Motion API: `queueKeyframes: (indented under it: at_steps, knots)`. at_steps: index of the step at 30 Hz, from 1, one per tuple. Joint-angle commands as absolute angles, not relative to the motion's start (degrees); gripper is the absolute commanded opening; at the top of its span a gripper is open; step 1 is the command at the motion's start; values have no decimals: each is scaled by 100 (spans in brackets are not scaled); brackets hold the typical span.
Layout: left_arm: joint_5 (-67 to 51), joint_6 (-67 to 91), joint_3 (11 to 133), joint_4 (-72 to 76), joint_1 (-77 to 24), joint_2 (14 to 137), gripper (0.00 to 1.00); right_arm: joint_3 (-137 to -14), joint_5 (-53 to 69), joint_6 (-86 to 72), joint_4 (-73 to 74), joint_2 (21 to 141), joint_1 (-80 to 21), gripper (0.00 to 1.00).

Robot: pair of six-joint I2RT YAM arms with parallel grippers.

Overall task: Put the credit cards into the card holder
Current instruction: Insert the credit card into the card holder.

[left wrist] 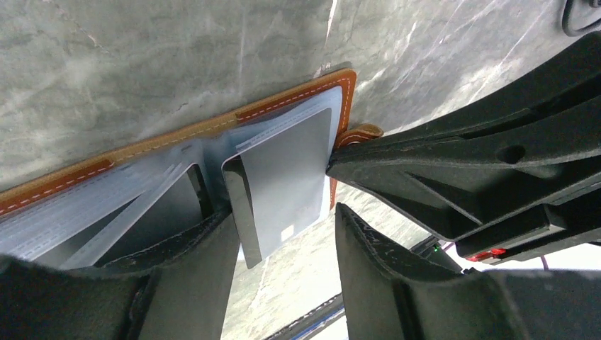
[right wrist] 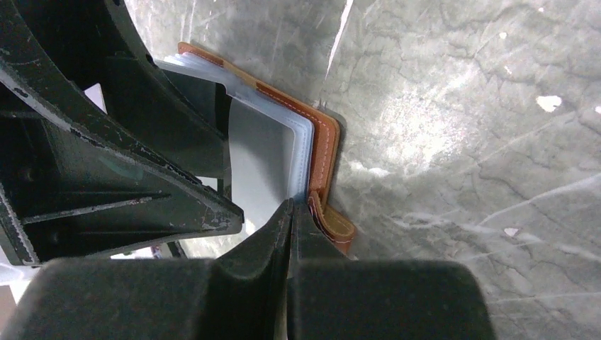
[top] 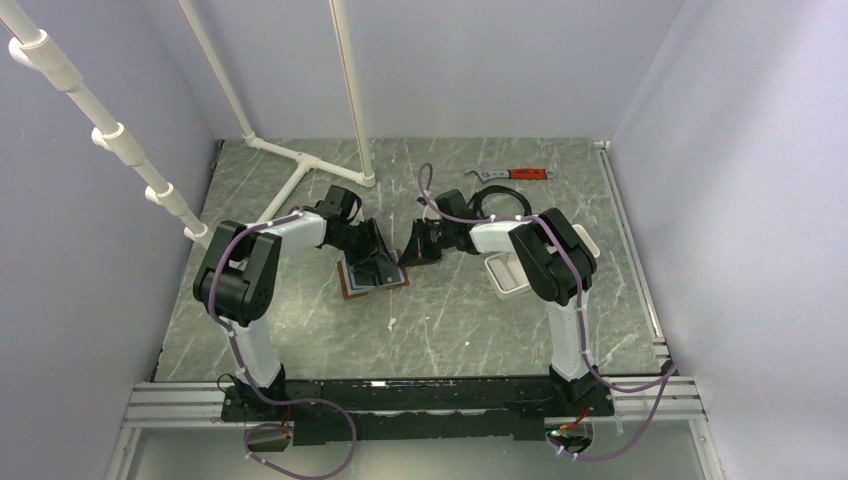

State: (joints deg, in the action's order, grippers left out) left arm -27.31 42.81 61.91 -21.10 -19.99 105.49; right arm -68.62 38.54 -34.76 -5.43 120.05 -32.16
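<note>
The brown card holder (top: 372, 280) lies open on the table, its clear sleeves facing up (left wrist: 106, 205). A grey credit card (left wrist: 287, 180) sits partly inside a sleeve, one end sticking out between my left gripper's fingers. My left gripper (left wrist: 283, 212) is open around that end; its left finger (left wrist: 205, 262) is beside the card's dark edge. My right gripper (right wrist: 292, 205) is shut, its tips pinching the edge of the card holder's sleeves next to the brown closing tab (right wrist: 333, 227). The card also shows in the right wrist view (right wrist: 259, 163). Both grippers meet over the holder (top: 395, 255).
A white tray (top: 500, 285) lies right of the holder, partly under the right arm. A red-handled wrench (top: 512, 175) and a black cable loop (top: 490, 200) lie at the back. A white pipe frame (top: 300, 160) stands at the back left.
</note>
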Motion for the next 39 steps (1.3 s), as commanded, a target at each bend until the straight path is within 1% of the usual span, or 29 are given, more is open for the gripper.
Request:
queueKeyframes:
  at_steps: [1, 8, 17, 20, 22, 28, 32, 33, 36, 39]
  knots:
    - [-2187, 4176, 6316, -2562, -2076, 10512, 58, -6637, 3824, -3560, -579, 12109, -3143, 0]
    - [-2294, 3944, 6457, -2966, -2021, 10365, 61, -6607, 3824, -3507, -545, 12054, -3092, 7]
    - [-2998, 4269, 6315, -2164, -2030, 10567, 59, -6619, 3894, -3568, -589, 12016, -3103, 8]
    - [-3110, 4112, 6313, -2209, -2030, 10464, 60, -6602, 3919, -3585, -599, 11972, -3090, 9]
    - [-2961, 3919, 6469, -2657, -2002, 10439, 60, -6586, 3893, -3575, -571, 11924, -3076, 10]
    - [-2291, 3199, 6769, -3852, -1846, 10126, 62, -6613, 3701, -3300, -129, 11633, -2981, 23]
    - [-2481, 3172, 6786, -3885, -1837, 9835, 62, -6617, 3806, -3305, -54, 11467, -2988, 30]
    - [-2555, 3213, 6770, -3797, -1837, 9799, 59, -6594, 3833, -3338, -67, 11431, -2995, 30]
    - [-2778, 3276, 6740, -3534, -1839, 9941, 36, -6514, 3930, -3431, -156, 11357, -3001, 31]
    - [-2831, 3211, 6836, -3465, -1837, 10273, 22, -6446, 4012, -3517, -274, 11378, -2997, 29]
